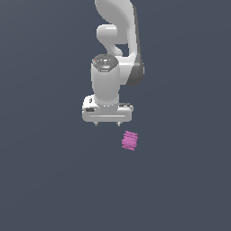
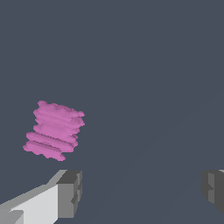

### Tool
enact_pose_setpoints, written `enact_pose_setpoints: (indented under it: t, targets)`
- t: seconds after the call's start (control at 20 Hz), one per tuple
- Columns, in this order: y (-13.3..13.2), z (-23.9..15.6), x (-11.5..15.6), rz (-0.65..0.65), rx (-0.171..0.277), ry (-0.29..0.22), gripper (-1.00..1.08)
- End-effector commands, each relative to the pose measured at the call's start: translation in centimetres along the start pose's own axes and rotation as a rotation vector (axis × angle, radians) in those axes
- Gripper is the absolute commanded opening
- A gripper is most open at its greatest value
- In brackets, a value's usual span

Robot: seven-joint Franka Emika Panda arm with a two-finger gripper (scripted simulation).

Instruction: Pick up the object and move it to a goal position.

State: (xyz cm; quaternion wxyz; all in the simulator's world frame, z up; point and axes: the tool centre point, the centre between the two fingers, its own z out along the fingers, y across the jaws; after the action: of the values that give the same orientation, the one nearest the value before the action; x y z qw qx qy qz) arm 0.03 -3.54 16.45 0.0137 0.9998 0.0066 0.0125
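Note:
The object [image 1: 130,140] is a small magenta-pink ridged block lying on the dark grey floor, below and toward the exterior view's right of the arm's hand. My white gripper [image 1: 107,123] hangs above the floor, open, with only the two short fingertips [image 1: 119,123] showing under the hand. In the wrist view the object [image 2: 54,130] lies off to one side, outside the gap of the gripper [image 2: 140,192]. The grey finger pads [image 2: 70,194] stand wide apart with nothing between them.
The plain dark grey floor [image 1: 45,180] stretches all around. The white arm [image 1: 115,40] rises behind the hand to the frame's upper edge.

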Motion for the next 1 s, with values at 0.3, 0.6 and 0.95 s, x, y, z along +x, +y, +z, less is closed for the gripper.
enact_pose_setpoints:
  t: [0.3, 0.6, 0.95]
  targets:
    - [-0.3, 1.0, -0.8, 0.011, 0.016, -0.03, 1.0]
    - [-0.2, 1.5, -1.4, 0.013, 0.027, -0.051, 1.0]
    - [-1.0, 1.8, -1.0, 0.034, 0.026, -0.047, 1.0]
